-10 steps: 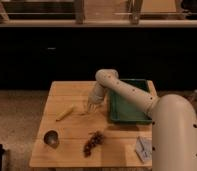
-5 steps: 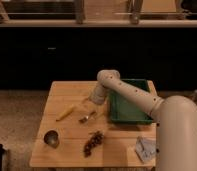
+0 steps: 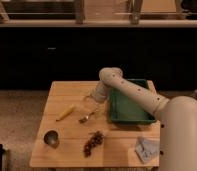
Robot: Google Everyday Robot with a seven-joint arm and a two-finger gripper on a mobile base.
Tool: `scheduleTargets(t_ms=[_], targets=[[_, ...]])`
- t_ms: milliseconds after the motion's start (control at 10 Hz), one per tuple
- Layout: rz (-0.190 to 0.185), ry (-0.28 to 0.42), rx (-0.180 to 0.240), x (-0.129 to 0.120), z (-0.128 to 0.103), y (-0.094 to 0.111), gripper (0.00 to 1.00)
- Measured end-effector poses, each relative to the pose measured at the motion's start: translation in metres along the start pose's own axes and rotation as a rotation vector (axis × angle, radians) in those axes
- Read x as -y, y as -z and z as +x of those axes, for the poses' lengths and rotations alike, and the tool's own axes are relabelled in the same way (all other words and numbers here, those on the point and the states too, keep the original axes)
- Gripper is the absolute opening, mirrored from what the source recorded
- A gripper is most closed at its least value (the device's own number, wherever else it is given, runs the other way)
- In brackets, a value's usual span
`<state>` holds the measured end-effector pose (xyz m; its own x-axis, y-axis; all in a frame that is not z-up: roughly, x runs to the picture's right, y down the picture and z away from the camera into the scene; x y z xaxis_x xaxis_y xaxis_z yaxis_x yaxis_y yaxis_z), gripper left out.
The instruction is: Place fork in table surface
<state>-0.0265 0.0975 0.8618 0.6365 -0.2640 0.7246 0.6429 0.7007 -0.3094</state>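
Note:
The fork (image 3: pixel 87 118) is a small silvery utensil lying flat on the table surface (image 3: pixel 67 95), a light brown wooden top, just left of the green tray. My gripper (image 3: pixel 94 96) hangs above the table at the end of the white arm. It is up and a little right of the fork and apart from it, holding nothing that I can see.
A green rectangular tray (image 3: pixel 130 114) lies on the right of the table. A yellow stick (image 3: pixel 65 112) lies left of the fork. A metal cup (image 3: pixel 51 138) stands at the front left, a dark grape-like cluster (image 3: pixel 93 142) at the front middle, and a grey packet (image 3: pixel 148 148) at the front right.
The fork, which was at the gripper a second ago, now lies on the table. The gripper has risen and drawn back from it.

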Motion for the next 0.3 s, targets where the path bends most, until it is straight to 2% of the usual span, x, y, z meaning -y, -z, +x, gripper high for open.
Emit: scheduleTargets(t_ms=[300], targets=[[0.004, -0.008, -0.022, 0.001, 0.004, 0.017, 0.80]])
